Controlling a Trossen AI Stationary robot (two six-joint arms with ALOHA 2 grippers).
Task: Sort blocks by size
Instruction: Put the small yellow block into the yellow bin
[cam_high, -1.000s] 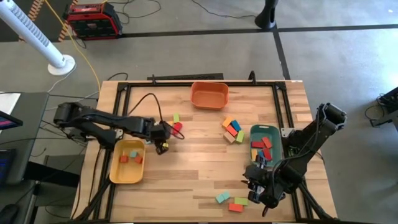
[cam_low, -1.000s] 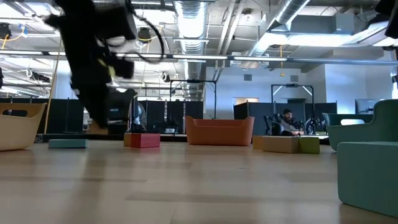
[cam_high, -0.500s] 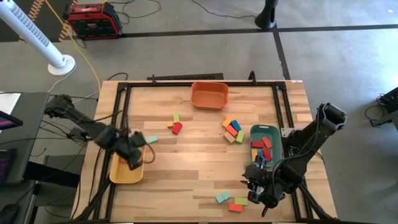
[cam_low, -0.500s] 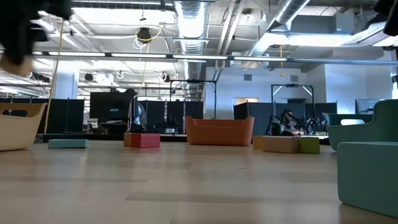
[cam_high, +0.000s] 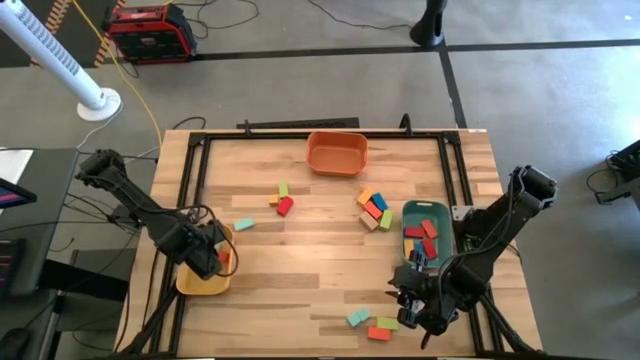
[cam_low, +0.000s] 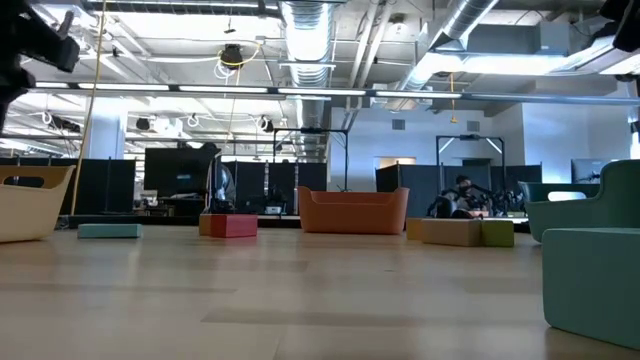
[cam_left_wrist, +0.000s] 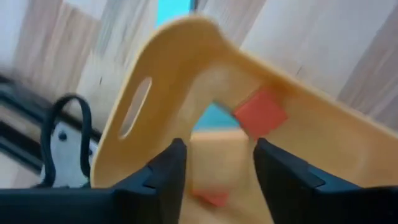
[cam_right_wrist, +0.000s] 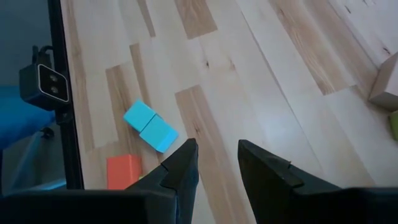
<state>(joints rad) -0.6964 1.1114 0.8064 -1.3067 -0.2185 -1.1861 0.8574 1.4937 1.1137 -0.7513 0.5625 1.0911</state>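
Left gripper (cam_high: 212, 258) now hovering over yellow tray (cam_high: 190, 280), lower left of high view, having swung there from table centre; fingers parting, orange-tan block still between them, being let go. Red block (cam_left_wrist: 261, 112) lying in tray. Right gripper (cam_high: 415, 305) waiting lower right, fingers half open, empty.

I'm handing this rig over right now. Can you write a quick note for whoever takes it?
Left pincer is over the yellow tray, open, an orange-tan block still between its fingers; red blocks lie inside. Right pincer is half open and empty over the table's near right, by a blue block.
Done: some blocks in the yellow and green tray.
Left: loose blocks mid-table and near the front edge; orange tray looks empty.
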